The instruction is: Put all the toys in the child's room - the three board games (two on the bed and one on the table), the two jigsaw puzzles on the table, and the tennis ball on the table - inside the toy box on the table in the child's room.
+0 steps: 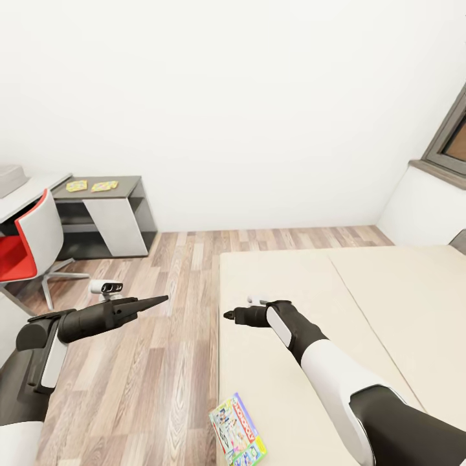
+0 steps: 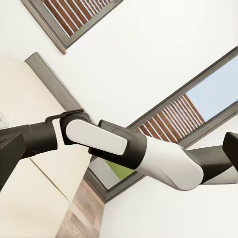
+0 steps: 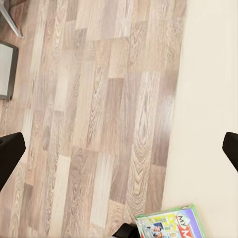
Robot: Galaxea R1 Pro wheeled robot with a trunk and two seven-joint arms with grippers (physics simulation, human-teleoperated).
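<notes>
One board game [image 1: 237, 432], a white, green and blue box, lies flat on the near corner of the beige bed [image 1: 362, 291]; it shows again as the board game [image 3: 170, 222]. Two jigsaw puzzles [image 1: 76, 186] [image 1: 103, 186] lie side by side on the grey table [image 1: 126, 189] at the far left. A corner of the light grey toy box [image 1: 9, 178] sits on the white desk beside it. My right gripper [image 1: 229, 315] hovers open over the bed's left edge, beyond the game. My left gripper [image 1: 160, 299] hangs open above the floor. The tennis ball is out of view.
A red and white chair [image 1: 29, 249] stands by the white desk [image 1: 39, 188]. Wood-plank floor [image 1: 162, 272] runs between the table and the bed. A grey-framed window [image 1: 450, 139] sits in the right wall.
</notes>
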